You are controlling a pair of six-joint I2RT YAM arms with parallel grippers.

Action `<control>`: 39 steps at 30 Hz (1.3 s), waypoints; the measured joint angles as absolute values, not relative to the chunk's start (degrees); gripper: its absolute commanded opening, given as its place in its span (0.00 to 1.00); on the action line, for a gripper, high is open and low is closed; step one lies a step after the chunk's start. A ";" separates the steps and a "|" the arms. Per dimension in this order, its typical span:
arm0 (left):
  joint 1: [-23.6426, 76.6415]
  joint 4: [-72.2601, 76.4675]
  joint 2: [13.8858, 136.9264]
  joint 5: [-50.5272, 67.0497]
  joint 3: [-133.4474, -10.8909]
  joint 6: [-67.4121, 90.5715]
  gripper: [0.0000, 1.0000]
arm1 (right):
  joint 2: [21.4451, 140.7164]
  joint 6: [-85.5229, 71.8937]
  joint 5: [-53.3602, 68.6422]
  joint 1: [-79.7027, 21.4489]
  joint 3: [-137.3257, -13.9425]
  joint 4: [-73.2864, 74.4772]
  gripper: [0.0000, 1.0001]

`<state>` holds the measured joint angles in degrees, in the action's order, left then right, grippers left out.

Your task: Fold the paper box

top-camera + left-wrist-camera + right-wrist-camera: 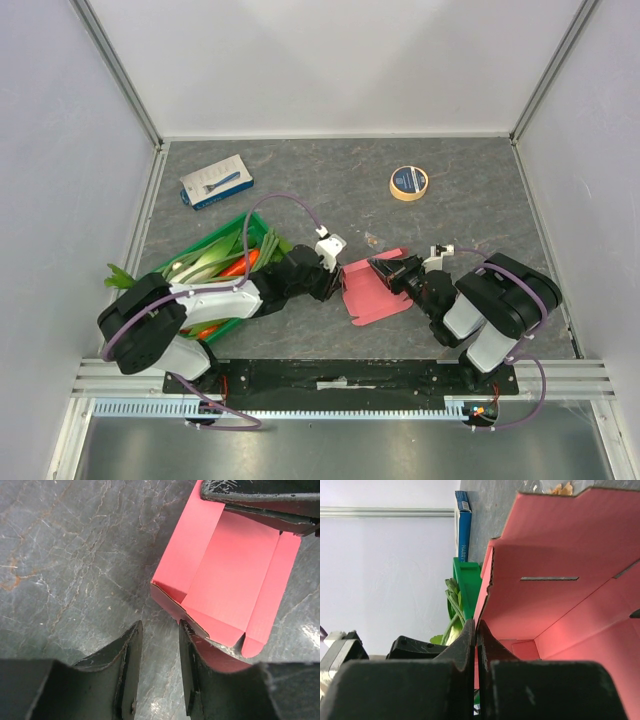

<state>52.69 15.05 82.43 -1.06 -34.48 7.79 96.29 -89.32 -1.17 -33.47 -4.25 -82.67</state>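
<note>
Top external, paper box [372, 292], grey tabletop [480, 220], white walls [330, 60]

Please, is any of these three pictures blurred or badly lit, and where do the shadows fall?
Top view: even soft light, sharp, no glare on the table. Left wrist view: the paper box is sharp; the left claw is dark. Right wrist view: box inside shaded, the right claw dark, slightly soft.
</note>
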 measured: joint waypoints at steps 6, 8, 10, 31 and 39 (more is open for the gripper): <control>49.87 13.21 82.46 4.47 -35.68 13.13 0.48 | 96.27 -88.90 -1.13 -33.47 -4.21 -82.72 0.00; 49.74 14.52 82.46 5.63 -34.54 14.33 0.48 | 96.20 -88.88 -1.10 -33.47 -4.21 -82.70 0.00; 49.74 16.49 82.98 6.72 -33.26 15.14 0.49 | 96.05 -88.82 -1.06 -33.47 -4.21 -82.59 0.00; 58.54 31.42 90.78 -13.32 -32.29 9.45 0.49 | 95.31 -90.17 -1.52 -33.67 -4.16 -81.47 0.00; 62.39 33.89 97.56 -25.89 -36.12 7.38 0.38 | 95.31 -91.13 -2.52 -34.33 -4.16 -81.43 0.00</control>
<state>62.39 33.89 97.56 -25.89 -36.12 7.38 95.31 -91.13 -2.52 -34.33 -4.16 -81.43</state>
